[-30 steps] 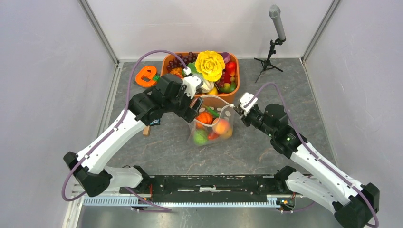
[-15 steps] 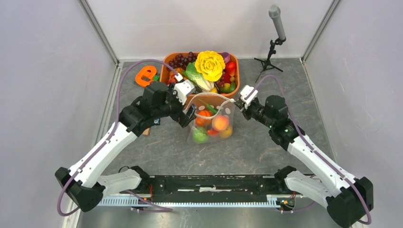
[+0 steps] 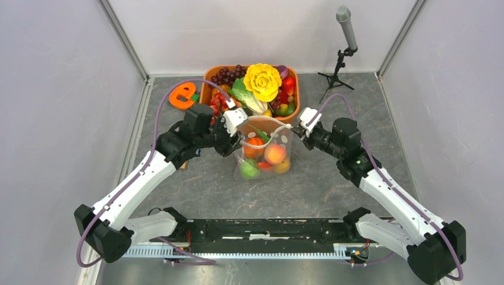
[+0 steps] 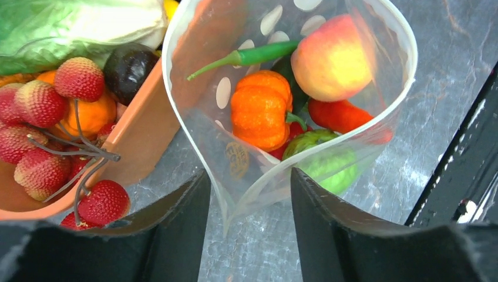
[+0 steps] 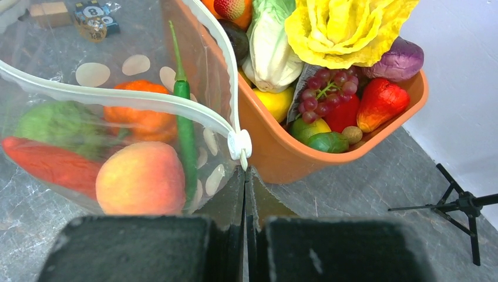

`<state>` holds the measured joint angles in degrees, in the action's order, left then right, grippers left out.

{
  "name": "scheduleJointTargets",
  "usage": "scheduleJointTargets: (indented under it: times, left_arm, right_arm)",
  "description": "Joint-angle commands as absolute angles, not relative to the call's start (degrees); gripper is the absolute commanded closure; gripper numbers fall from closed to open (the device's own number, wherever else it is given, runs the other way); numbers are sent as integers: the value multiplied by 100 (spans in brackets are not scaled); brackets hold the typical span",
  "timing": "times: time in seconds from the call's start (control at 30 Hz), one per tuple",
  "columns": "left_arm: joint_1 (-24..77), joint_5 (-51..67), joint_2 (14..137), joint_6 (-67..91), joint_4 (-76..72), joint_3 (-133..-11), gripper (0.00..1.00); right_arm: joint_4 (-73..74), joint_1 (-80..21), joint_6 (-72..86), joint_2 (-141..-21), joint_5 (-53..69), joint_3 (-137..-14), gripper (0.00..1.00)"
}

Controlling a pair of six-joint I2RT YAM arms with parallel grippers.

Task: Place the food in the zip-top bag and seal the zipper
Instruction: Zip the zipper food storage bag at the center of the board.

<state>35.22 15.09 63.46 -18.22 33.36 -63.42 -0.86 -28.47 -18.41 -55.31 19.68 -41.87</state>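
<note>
Food sits inside bag on worktop. Left gripper has dropped back from above and now gapes astride its left fold. Right gripper clamps bag's right edge. Zipper unsealed; sealing looks next.

The clear bag bears white dots; the tub is orange.

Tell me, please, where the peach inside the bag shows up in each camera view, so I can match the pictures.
Top external: the peach is mid-frame, inside the bag, right of the pumpkin.
Left wrist: the peach is at upper right, deep in the bag.
Right wrist: the peach is at lower left, behind the bag's clear wall.
Shared landmark: the orange tub beside the bag.
</note>
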Motion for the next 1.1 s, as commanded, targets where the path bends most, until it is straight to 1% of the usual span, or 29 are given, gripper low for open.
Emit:
scheduleJointTargets:
  times: [0.0, 0.13, 0.2, 0.27, 0.37, 0.67, 0.8, 0.9, 0.97, 1.03, 1.07]
  left_arm:
    - [3467, 1862, 6544, -2217, 3792, -6749, 46]
    - [3467, 1755, 6717, -2301, 4275, -6923, 68]
    - [3470, 1653, 6773, -2261, 4349, -6985, 73]
    - [3463, 1542, 6764, -2226, 4344, -7013, 88]
    - [3463, 1411, 6703, -2225, 4301, -7041, 98]
    - [3458, 431, 6449, -2180, 4244, -6979, 98]
    - [3457, 47, 6362, -2204, 4292, -6977, 98]
    - [3459, 486, 6466, -2212, 4358, -7109, 98]
    - [3461, 725, 6532, -2265, 4381, -7149, 98]
    - [3460, 769, 6531, -2277, 4394, -7148, 98]
    - [3462, 790, 6502, -2281, 4385, -7137, 98]
  right_arm:
    - [-339, -2804, -1886, -5440, 1946, -4298, 100]
    - [-417, -2765, -1806, -5437, 1750, -4306, 100]
    - [-422, -2731, -1793, -5422, 1696, -4311, 100]
    - [-431, -2709, -1776, -5394, 1578, -4291, 100]
    - [-457, -2683, -1750, -5299, 1492, -4230, 100]
    - [-249, -2611, -1864, -5002, 1079, -4105, 100]
    - [-109, -2584, -1902, -4944, 1245, -4103, 100]
    - [-225, -2573, -1810, -4901, 1701, -4003, 100]
    - [-504, -2575, -1490, -4970, 1779, -3928, 100]
    - [-712, -2562, -1433, -5126, 2041, -3877, 94]
    - [-826, -2557, -1446, -5259, 2091, -3864, 82]
